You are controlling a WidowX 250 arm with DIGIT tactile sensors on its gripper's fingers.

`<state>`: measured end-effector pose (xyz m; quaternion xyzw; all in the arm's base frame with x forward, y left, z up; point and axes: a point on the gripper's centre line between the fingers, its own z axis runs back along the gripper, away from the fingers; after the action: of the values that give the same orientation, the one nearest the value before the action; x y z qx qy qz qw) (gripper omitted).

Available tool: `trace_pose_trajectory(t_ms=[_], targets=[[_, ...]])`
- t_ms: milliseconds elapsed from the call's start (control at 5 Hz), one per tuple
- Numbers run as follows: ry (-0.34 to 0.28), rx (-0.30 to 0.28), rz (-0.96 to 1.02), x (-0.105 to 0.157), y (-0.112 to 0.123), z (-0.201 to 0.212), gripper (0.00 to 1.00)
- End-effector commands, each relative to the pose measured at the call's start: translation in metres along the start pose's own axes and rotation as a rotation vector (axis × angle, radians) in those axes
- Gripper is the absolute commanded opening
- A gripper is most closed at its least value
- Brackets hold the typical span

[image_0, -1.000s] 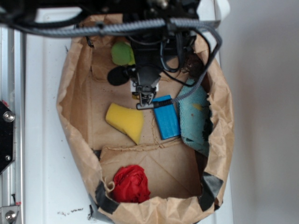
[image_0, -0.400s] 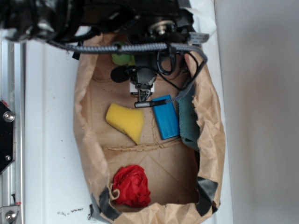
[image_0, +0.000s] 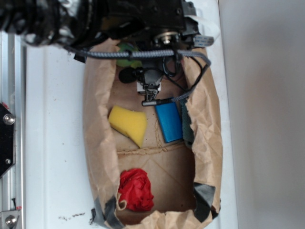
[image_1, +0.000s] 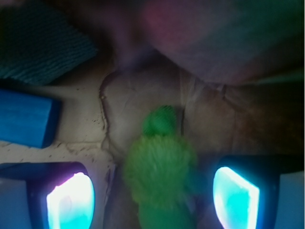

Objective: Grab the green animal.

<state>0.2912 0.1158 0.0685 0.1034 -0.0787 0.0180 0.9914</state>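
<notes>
My arm has moved further down into the paper bag since 1 s ago; jaws apart, green animal between them at the bag's far end. White desk underneath.

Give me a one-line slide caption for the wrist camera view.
Open end effector straddling the green animal on the paper bag floor, blue block and teal cloth off to the left.

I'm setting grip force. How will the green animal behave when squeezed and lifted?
The green animal looks fuzzy and plush, so it will probably compress and feel light. Its rounded body could squirm or roll sideways if pinched off-centre. The pincer stands open with a finger on either side, so a centred close seems likely to hold.
</notes>
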Motion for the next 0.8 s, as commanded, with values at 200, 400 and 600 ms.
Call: trace_pose_trajectory(t_ms=[200, 400, 600], targets=[[-0.055, -0.032, -0.027, 0.018, -0.004, -0.006, 1.0], [-0.058, -0.007, -0.051, 0.018, -0.016, -0.017, 1.0], [-0.045, 0.032, -0.068, 0.015, -0.023, -0.026, 1.0]])
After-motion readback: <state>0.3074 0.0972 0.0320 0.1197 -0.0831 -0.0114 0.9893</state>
